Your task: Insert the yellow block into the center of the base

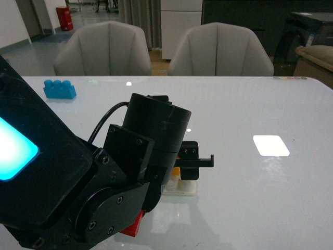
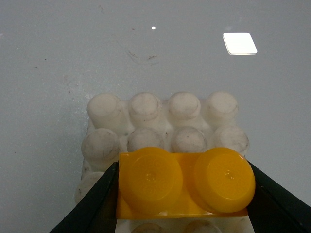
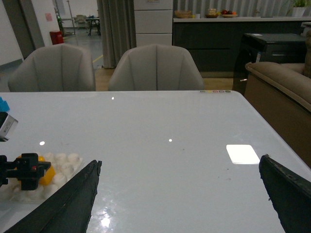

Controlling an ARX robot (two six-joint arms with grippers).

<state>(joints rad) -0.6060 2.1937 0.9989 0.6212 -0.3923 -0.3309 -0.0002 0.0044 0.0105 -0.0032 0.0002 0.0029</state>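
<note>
Left fingers (image 2: 92, 208) clamp the yellow block (image 2: 184, 182), apparently seated on the base (image 2: 160, 111) (right fingers (image 3: 63, 204) spread, empty).

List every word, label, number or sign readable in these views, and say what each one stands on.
Nothing legible in any view.
Wall: pink notice, too small and blurred to read.
Far edge of the table: coloured strip, too small to read.
Close up, yellow block and base: no lettering shows.

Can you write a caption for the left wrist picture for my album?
Left gripper pinches the yellow block over the white studded base.
</note>
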